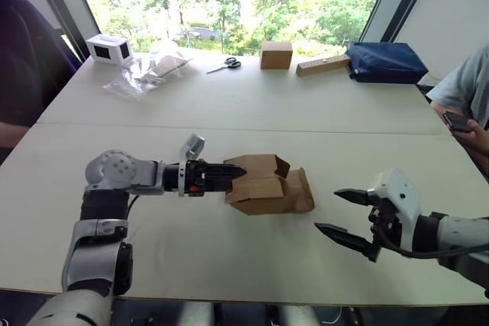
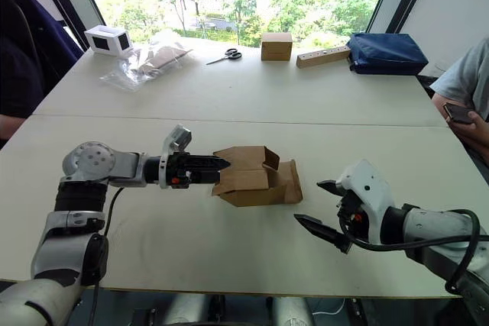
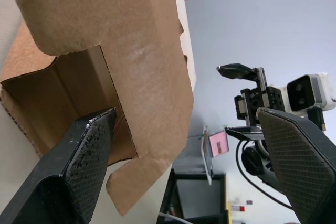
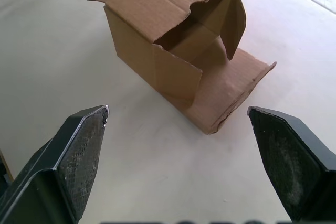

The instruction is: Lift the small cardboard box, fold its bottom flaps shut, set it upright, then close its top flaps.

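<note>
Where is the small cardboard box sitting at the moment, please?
In the left eye view, the small cardboard box lies on its side on the near half of the table, between the left gripper at its flaps and the open right gripper.

Head pair overlooks table (image 1: 252, 104); wrist cameras close.

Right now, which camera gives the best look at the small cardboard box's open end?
The right wrist view: the small cardboard box faces it, its flaps splayed open. The left wrist view crops its other end close. The eye views show it whole but farther off, lying on its side.
</note>
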You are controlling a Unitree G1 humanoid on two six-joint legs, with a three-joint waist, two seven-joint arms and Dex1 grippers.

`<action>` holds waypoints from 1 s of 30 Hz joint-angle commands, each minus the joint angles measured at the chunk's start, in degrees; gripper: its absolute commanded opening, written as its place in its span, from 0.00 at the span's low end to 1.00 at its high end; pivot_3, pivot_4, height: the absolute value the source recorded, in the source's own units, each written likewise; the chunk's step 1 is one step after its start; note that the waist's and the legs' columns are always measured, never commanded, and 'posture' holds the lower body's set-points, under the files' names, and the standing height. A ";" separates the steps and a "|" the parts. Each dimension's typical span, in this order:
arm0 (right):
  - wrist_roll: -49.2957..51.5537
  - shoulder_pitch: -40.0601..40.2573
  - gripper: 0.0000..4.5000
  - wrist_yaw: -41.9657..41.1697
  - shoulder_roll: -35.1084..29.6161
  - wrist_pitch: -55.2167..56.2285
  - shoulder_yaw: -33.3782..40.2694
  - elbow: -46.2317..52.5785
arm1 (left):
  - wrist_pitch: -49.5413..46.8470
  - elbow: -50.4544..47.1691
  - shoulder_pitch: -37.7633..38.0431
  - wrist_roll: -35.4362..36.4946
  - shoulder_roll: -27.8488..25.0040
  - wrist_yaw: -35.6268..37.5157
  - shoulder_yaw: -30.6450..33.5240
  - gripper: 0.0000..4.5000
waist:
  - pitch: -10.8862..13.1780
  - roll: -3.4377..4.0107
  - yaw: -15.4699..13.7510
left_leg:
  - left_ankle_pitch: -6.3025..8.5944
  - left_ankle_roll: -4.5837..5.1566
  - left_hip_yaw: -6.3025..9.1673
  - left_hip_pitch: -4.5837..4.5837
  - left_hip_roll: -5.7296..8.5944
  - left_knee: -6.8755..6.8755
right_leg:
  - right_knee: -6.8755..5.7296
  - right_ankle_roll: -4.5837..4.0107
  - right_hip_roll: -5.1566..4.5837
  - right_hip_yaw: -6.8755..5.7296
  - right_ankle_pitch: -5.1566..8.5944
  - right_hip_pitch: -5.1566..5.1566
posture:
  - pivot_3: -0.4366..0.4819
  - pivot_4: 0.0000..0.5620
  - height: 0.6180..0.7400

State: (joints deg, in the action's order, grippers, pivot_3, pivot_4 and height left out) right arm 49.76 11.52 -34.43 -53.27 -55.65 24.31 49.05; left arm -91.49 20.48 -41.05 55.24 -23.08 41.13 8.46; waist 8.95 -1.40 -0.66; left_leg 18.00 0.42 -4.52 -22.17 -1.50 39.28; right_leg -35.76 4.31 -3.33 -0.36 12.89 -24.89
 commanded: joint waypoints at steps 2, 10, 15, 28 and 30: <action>1.29 0.54 1.00 0.02 0.03 0.95 3.02 1.73 | 2.69 2.43 -0.45 -1.90 2.13 1.42 -0.76 0.98 | 0.00 0.00 -0.01 | 0.00 0.00 -0.01 0.00 0.00 0.00 | 0.00 -0.02 0.00 0.00 0.01 0.00 | 0.48 0.27 1.00; 3.68 1.19 1.00 -0.21 -0.16 1.50 5.31 1.81 | 6.42 7.32 -1.90 -3.79 6.83 1.67 0.81 0.98 | 0.01 -0.03 -0.03 | 0.00 0.00 0.01 -0.02 0.01 0.00 | 0.03 -0.02 -0.03 0.00 0.01 0.00 | 0.48 0.27 1.00; 2.58 2.04 1.00 0.03 -0.06 2.31 4.10 1.76 | 8.15 10.31 -3.58 -5.02 7.09 2.82 1.02 0.98 | 0.01 -0.03 -0.02 | 0.00 0.01 0.02 -0.02 0.04 0.00 | 0.02 -0.01 -0.01 0.00 0.00 0.00 | 0.48 0.27 1.00; 1.69 2.78 1.00 0.41 0.28 2.92 4.09 0.99 | 8.83 10.43 -4.62 -7.33 6.86 6.92 -1.36 0.24 | 0.01 -0.03 -0.03 | 0.00 0.01 0.02 -0.03 0.00 0.00 | 0.04 -0.01 -0.03 0.00 0.01 0.00 | 0.48 0.27 1.00; 1.28 3.19 1.00 0.38 0.43 3.14 4.17 0.80 | 8.78 10.20 -4.65 -7.69 6.88 7.45 -2.00 0.07 | 0.01 -0.03 -0.06 | 0.00 0.01 0.02 -0.03 0.00 0.00 | 0.04 -0.02 -0.03 0.00 0.01 0.00 | 0.48 0.27 1.00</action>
State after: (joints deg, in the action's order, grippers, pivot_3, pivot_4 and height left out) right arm 51.70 14.51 -34.14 -53.19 -53.96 27.66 49.32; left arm -82.93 31.90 -44.21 47.84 -16.24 47.55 7.39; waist 8.96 -1.43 -0.72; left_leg 18.00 0.42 -4.50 -22.20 -1.50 39.28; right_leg -35.70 4.27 -3.36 -0.37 12.91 -24.89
